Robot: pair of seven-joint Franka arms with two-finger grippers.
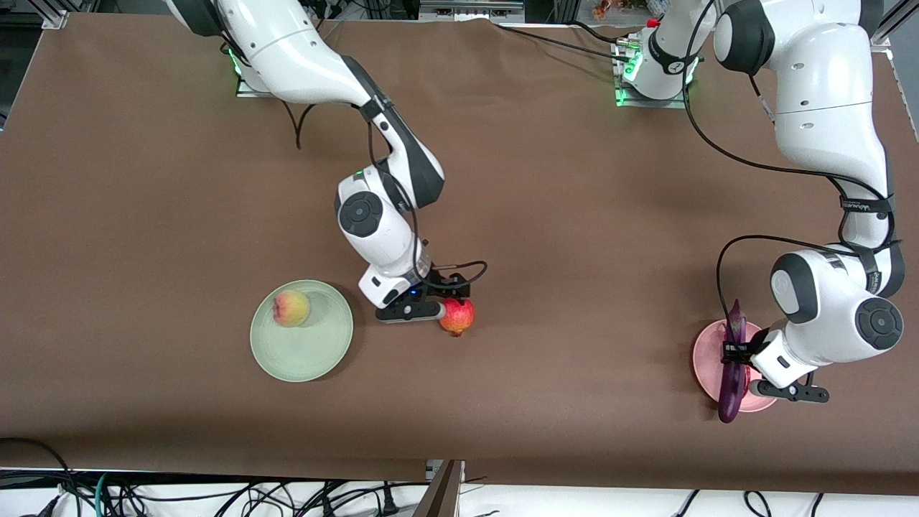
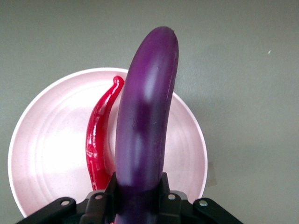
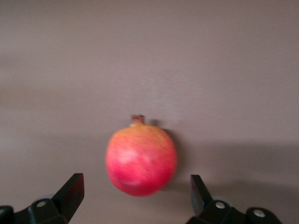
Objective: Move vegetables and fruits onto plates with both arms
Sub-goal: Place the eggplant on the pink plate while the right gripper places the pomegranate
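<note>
Brown table (image 1: 574,215), left claw (image 1: 734,353) gripping eggplant (image 1: 734,366), right claw (image 1: 452,305) spread near pomegranate (image 1: 457,317).

Left gripper (image 2: 138,198) clamping purple eggplant (image 2: 145,112) above pink plate (image 2: 42,140), red chili (image 2: 99,140) on it

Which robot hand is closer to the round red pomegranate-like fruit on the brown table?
The right. The right gripper hangs open right at the round red fruit, fingers apart but not yet around it. The left gripper is at the pink plate, shut on the long purple eggplant.
</note>
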